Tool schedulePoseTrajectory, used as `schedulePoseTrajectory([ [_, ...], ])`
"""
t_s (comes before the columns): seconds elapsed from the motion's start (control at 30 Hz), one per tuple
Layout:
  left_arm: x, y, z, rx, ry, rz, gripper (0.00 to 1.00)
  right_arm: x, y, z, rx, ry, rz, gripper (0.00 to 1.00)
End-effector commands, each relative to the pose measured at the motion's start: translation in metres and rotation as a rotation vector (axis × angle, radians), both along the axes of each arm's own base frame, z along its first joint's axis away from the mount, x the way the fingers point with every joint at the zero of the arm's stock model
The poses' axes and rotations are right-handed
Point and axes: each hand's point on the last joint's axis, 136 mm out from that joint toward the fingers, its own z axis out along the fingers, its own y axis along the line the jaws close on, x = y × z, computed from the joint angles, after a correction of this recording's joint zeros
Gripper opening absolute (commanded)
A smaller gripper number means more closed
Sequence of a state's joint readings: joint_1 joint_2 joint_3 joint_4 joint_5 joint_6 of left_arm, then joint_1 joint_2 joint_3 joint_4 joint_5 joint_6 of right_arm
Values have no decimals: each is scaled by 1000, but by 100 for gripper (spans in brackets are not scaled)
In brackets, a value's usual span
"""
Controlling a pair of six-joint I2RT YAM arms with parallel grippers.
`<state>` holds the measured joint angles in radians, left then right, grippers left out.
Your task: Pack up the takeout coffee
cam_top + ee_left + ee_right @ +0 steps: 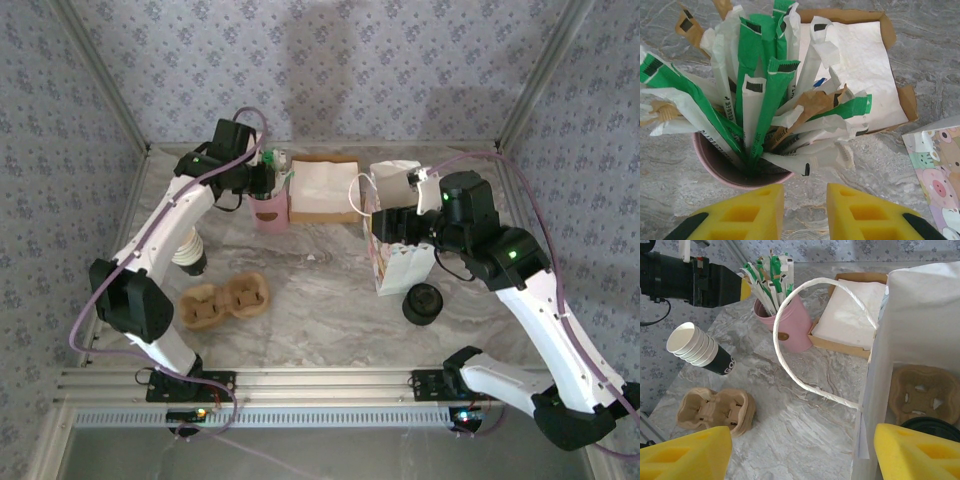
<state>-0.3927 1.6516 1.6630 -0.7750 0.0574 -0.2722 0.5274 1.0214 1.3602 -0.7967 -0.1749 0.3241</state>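
Down past the right gripper (800, 450), on its right-hand side, stands the white paper bag (920, 315), mouth open, with a molded pulp carrier (925, 390) lying inside. Peeking over that gripper's right finger is a curved black edge. I read it as the lid of the takeout coffee (932, 423), standing on the table just in front of the bag, cup body hidden. The right gripper is spread wide and holds nothing, with the bag's near wall between its fingers.

On the other arm, the left gripper (805, 200) is narrowed to a slim gap, nothing in it. It hovers just short of the pink cup (715, 165) bristling with wrapped straws (765, 100), and the napkin box (860, 65) lies beyond.

My read on the coffee: the thin paper wall dents easily, the lid could pop under a squeeze and the contents may slosh, so it has to stay upright. The best hold looks like the cup wall just beneath the lid rim, with gentle pressure, never on the lid itself.
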Motion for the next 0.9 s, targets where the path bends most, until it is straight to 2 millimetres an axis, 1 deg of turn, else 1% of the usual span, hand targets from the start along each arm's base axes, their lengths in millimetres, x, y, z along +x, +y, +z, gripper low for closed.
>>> schedulePoseTrajectory([
  [0.0,8,5,10,29,-31,4,28,-4,-1,4,3,-3,18,77],
  [0.3,16,2,7,36,-23,1,28,-5,-1,6,12,-4,17,77],
  [0.57,19,2,6,45,-16,0,23,-6,-2,3,15,3,19,77],
  [0.87,21,3,6,56,-12,2,15,-7,-3,3,17,1,21,77],
])
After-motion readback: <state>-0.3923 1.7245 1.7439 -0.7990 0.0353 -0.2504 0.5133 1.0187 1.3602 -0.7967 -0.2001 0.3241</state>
